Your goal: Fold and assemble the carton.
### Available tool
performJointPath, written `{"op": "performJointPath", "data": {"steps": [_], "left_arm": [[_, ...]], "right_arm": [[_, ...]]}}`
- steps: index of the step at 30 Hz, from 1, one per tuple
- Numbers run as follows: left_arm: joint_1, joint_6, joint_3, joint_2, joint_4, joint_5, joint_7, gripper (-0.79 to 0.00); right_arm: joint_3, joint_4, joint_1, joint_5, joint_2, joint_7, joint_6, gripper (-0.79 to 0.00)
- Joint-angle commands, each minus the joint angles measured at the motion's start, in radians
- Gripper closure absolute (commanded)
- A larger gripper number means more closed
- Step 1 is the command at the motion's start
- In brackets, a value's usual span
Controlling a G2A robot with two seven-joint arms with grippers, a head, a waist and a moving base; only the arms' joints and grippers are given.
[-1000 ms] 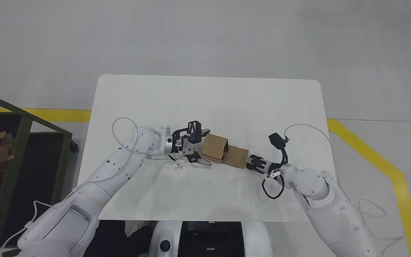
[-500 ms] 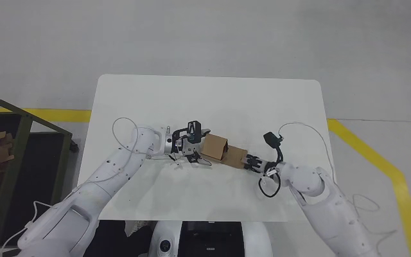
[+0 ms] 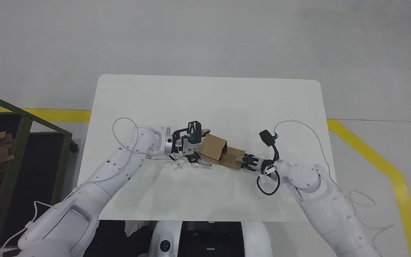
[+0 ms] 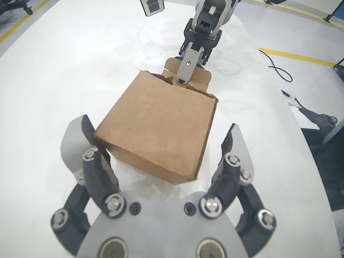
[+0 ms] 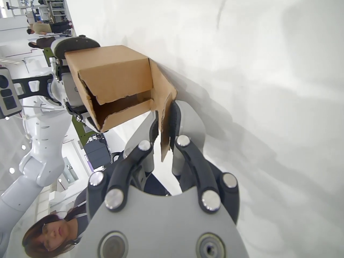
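Note:
A brown cardboard carton [image 3: 217, 148] lies on its side near the middle of the white table [image 3: 205, 103]. My left gripper [image 3: 191, 149] [image 4: 158, 139] stands open at the carton's [image 4: 158, 132] closed end, one finger touching a corner, the other apart from it. My right gripper [image 3: 247, 161] [image 5: 164, 120] is at the other, open end and is shut on the carton's lid flap [image 5: 164, 114], which sticks out from the torn opening [image 5: 118, 106]. In the left wrist view the right gripper [image 4: 185, 75] pinches that flap [image 4: 193, 75] at the carton's far side.
The white table has free room all around the carton. A black cable [image 4: 279, 68] lies on the floor past the table's edge. Yellow floor tape [image 3: 359, 141] runs beside the table, and a dark green frame [image 3: 19, 141] stands off its left side.
The right arm has slid left toward the carton, pushing the held flap closer to the opening. The left arm and carton body have stayed in place.

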Motion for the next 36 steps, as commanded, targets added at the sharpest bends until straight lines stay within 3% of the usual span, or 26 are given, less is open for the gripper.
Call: {"op": "performJointPath", "data": {"steps": [1,15,19,21,23,36], "left_arm": [[0.000,0.001,0.000,0.000,0.001,0.001,-0.001,-0.785],[-0.003,0.000,0.004,-0.004,-0.003,-0.002,-0.016,-0.785],[-0.003,0.001,0.003,-0.005,-0.003,-0.003,-0.019,-0.785],[-0.003,0.000,0.002,-0.005,-0.004,-0.003,-0.022,-0.785],[-0.003,-0.003,0.002,-0.005,-0.003,-0.005,-0.025,-0.785],[-0.003,-0.004,0.000,-0.007,-0.002,-0.010,-0.040,-0.785]], "right_arm": [[0.000,0.003,0.003,0.028,-0.001,0.010,-0.028,-0.071],[-0.018,-0.068,0.016,0.031,-0.006,-0.003,-0.016,-0.071],[-0.020,-0.071,0.018,0.049,-0.008,-0.005,-0.023,-0.135],[-0.020,-0.071,0.017,0.062,-0.009,-0.008,-0.033,-0.277],[-0.019,-0.071,0.016,0.069,-0.009,-0.011,-0.036,-0.323],[-0.027,-0.023,0.026,0.184,-0.017,0.014,-0.141,-0.339]]}}
